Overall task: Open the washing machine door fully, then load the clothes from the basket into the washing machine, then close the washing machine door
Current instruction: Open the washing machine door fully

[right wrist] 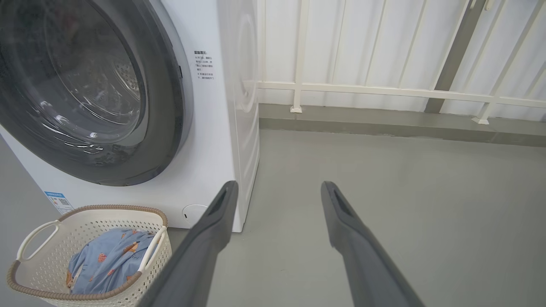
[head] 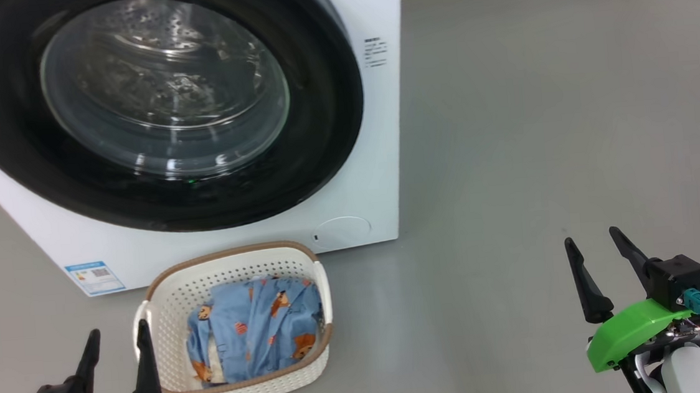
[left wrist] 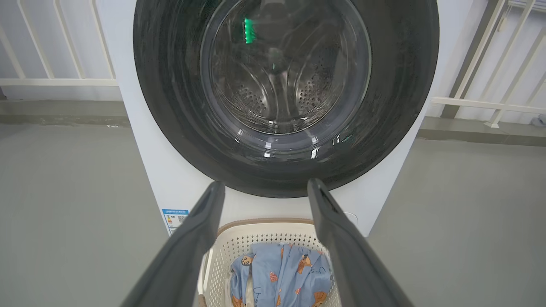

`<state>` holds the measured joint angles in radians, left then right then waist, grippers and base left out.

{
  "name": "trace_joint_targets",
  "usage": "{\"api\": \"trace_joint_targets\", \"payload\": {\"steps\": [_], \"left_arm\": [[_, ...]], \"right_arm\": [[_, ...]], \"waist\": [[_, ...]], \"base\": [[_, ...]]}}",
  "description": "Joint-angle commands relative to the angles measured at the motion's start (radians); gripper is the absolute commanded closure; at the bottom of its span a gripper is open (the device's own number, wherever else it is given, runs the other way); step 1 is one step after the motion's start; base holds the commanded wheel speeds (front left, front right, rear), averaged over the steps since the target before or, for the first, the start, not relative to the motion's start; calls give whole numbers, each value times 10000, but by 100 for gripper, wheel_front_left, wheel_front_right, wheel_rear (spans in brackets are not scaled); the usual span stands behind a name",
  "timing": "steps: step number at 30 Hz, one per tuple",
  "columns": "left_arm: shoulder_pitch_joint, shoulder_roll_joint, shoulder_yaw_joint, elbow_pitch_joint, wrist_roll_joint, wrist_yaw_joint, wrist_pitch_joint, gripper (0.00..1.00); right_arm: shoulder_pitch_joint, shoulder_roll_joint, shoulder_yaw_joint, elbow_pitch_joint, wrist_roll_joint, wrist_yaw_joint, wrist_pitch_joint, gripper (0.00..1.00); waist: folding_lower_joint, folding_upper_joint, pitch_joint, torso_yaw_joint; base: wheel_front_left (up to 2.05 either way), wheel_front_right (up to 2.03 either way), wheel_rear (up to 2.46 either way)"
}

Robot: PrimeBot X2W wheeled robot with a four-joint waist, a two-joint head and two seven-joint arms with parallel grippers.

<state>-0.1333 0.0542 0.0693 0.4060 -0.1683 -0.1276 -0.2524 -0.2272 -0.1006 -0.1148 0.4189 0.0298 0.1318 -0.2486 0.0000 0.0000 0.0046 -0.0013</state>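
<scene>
The white washing machine (head: 378, 157) stands ahead with its round black-rimmed door (head: 155, 105) shut; the steel drum shows through the glass. On the floor before it sits the cream basket (head: 171, 310), holding the light blue bear-print clothes (head: 260, 328). My left gripper (head: 117, 340) is open at the lower left, just left of the basket. My right gripper (head: 597, 242) is open at the lower right, over bare floor well right of the machine. In the left wrist view the door (left wrist: 179, 106) and the clothes (left wrist: 281, 273) lie ahead between the fingers (left wrist: 192, 238). The right wrist view shows the basket (right wrist: 38, 273) at lower left.
Grey floor (head: 537, 113) stretches to the right of the machine. A white railing (right wrist: 384, 89) on a low grey kerb runs behind it. A blue energy sticker (head: 94, 277) and a round flap (head: 343, 231) sit low on the machine's front.
</scene>
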Motion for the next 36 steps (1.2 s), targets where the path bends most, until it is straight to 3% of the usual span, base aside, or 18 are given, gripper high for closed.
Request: {"api": "trace_joint_targets", "payload": {"steps": [1,21,30,36], "left_arm": [[-367,216,322,-331,60,-25,-93,0],[-81,184,121,-769,138,-30,-93,0],[145,80,16,-1277,346,-30,-93,0],[302,10,-104,-1507,370,-30,-93,0]], "right_arm": [[-353,-32,216,-279,43,-11,-127,0],[-371,94,73,-520,528,-11,-131,0],[-1094,-68,-71,-577,1374,-11,-131,0],[-1799,-59,-435,-494,3006,-11,-79,0]], "waist": [[0,0,11,-10],[0,0,53,6],[0,0,253,53],[0,0,461,149]], "base": [[56,56,-113],[9,9,-17],[0,0,0],[0,0,0]]}}
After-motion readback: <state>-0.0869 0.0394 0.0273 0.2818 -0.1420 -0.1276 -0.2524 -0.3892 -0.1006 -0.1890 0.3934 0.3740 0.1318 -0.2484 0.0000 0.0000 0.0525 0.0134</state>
